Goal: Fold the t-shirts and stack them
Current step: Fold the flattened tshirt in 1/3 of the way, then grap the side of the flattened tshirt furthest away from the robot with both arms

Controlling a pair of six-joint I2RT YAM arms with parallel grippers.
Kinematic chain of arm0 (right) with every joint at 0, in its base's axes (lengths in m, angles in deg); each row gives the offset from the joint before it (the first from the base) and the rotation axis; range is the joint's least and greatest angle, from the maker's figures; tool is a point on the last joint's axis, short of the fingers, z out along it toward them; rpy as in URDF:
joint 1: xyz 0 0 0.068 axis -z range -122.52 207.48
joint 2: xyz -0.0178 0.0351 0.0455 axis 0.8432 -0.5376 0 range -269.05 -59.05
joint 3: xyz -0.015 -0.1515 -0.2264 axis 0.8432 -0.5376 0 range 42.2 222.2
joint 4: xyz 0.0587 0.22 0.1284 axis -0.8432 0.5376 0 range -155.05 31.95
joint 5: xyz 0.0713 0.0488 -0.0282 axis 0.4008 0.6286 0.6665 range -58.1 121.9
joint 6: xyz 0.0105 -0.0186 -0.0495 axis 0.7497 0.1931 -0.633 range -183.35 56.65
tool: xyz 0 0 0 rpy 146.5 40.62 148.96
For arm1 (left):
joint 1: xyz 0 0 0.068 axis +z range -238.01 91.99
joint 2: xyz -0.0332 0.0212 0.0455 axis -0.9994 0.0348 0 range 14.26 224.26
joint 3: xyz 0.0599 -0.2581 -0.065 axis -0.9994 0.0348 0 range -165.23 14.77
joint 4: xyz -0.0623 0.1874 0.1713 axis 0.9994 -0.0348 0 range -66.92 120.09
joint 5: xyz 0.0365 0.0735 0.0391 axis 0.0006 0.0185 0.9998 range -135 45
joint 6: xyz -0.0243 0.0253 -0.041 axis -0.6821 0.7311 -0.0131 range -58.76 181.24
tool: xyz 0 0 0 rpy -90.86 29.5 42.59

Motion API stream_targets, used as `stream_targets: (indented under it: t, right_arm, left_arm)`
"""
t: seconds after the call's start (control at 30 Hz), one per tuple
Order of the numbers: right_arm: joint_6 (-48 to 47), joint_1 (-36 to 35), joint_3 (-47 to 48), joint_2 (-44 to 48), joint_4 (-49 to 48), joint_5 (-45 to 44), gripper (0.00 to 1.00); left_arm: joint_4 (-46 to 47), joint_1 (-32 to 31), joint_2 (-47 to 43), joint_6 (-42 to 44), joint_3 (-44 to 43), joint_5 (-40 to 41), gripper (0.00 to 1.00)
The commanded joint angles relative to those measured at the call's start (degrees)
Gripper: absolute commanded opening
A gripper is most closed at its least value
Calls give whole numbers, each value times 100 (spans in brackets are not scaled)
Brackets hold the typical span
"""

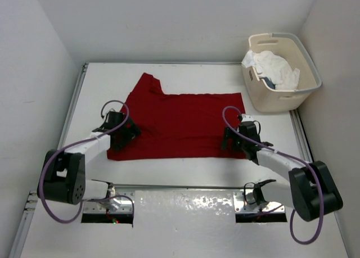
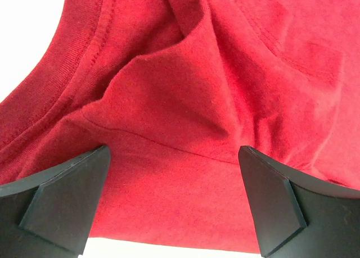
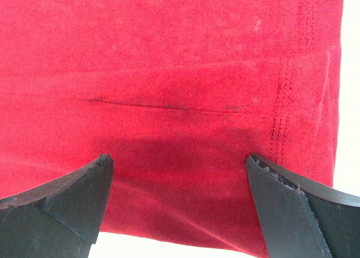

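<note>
The deep red t-shirt (image 1: pixel 180 123) lies spread on the white table, partly folded, one sleeve sticking out at the far left. My left gripper (image 1: pixel 125 130) is open over its near left edge; the left wrist view shows the collar and a raised fold of the red t-shirt (image 2: pixel 185 100) between the fingers (image 2: pixel 73 196). My right gripper (image 1: pixel 233 137) is open over the near right corner; the right wrist view shows the hemmed edge of the red t-shirt (image 3: pixel 185 100) between the fingers (image 3: pixel 281 207). A white t-shirt (image 1: pixel 275 69) sits crumpled in the basket, with a bit of dark teal-blue cloth (image 1: pixel 269 84) under it.
The cream laundry basket (image 1: pixel 304 55) stands at the far right corner of the table. White walls close in the table at the back and both sides. Metal rails run along the table's (image 1: pixel 185 179) edges.
</note>
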Motion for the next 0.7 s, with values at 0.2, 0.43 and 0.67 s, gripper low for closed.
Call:
stream_targets:
  t: [0.2,0.43,0.67]
  right_arm:
    - [72,-141,525,408,2252,-76,99]
    - [-290,-19,2685,-496,2456,-1060,99]
    - [-491,280,4331,-2043,1989,-1131,99]
  left_arm:
    - [-2782,19,-376,-329,-949,512,100]
    - [-2091,19,510,576,-3771,1085,100]
    - [-1675,10,3756,1674,-7551,760,100]
